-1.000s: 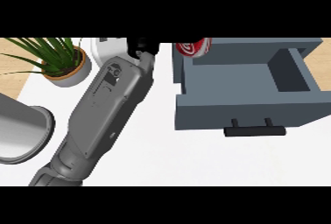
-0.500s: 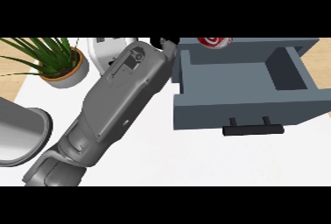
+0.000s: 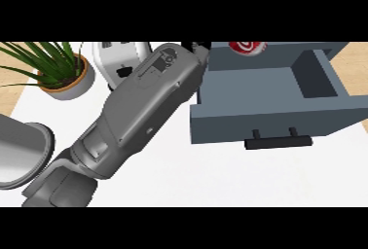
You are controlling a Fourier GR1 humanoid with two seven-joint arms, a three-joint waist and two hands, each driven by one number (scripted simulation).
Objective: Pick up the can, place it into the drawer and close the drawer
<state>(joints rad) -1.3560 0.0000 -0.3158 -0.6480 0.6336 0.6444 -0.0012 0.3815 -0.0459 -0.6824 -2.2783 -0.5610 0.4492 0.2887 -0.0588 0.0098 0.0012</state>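
The can [image 3: 248, 46], red with a white mark on top, shows at the picture's top edge over the back of the open grey drawer [image 3: 269, 119]. My left forearm runs from the lower left up to the drawer's left rear corner. Only a black sliver of my left hand [image 3: 195, 46] shows there, just left of the can; the rest is cut off at the top. The can travels with this hand, so the hand is shut on it. The drawer stands pulled out, its black handle [image 3: 279, 142] facing me. My right hand does not show.
A potted plant [image 3: 61, 73] stands at the back left, with a white appliance [image 3: 119, 58] beside it, partly behind my arm. A grey metal pot [image 3: 18, 155] sits at the left edge. White counter lies in front of the drawer.
My left arm has swung to the right, and the can has moved with it from over the drawer's rear left corner to a little further right along the drawer's back.
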